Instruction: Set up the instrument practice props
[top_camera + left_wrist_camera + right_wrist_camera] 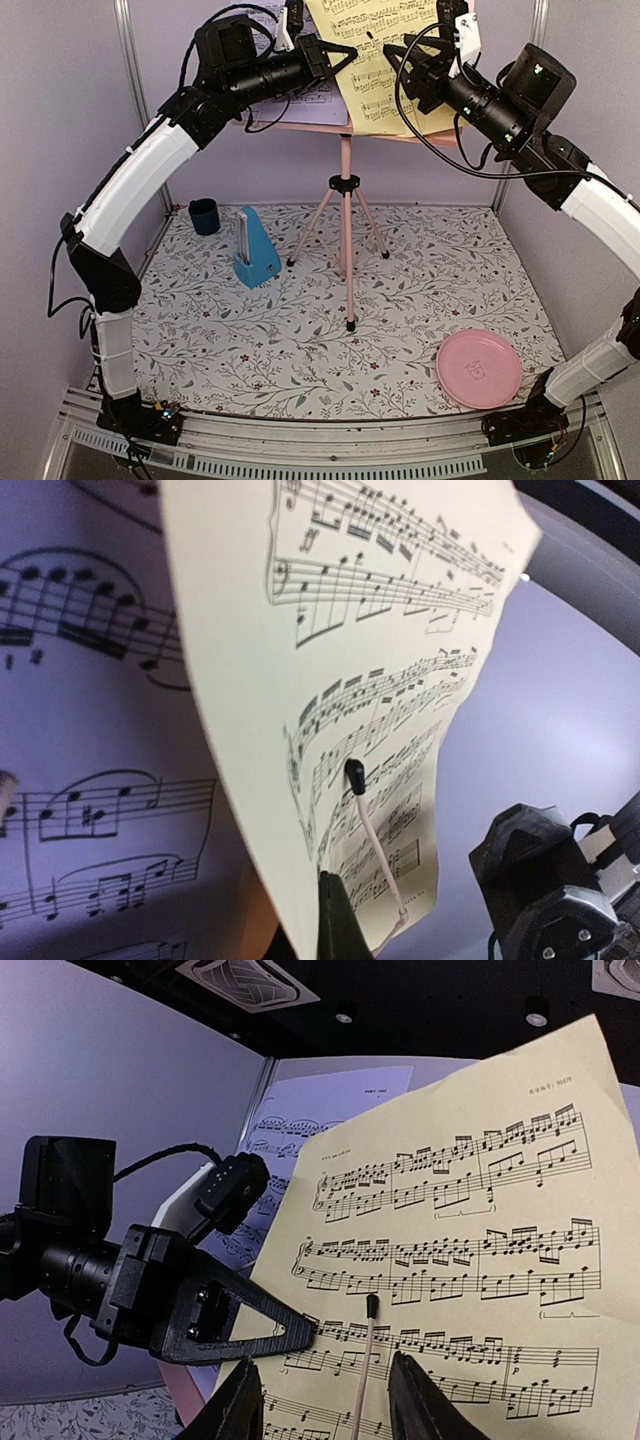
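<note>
The pink tripod music stand [346,190] stands at the back middle of the mat. The lavender music sheet [310,100] rests on the left of its desk and the yellow music sheet [372,95] leans on the right. My left gripper [345,52] is shut on the yellow sheet's left edge [250,630]; one dark finger [335,920] shows and the other is hidden behind the paper. My right gripper [325,1410] is open in front of the yellow sheet [480,1260], astride the stand's thin pink page-holder wire [370,1350]. The blue pyramid metronome [255,255] stands upright on the mat at the left.
A small dark blue cup [204,215] sits at the back left of the floral mat. A round pink plate [479,368] lies at the front right. Both arms reach high over the stand. The lavender sheet also shows in the right wrist view [300,1120].
</note>
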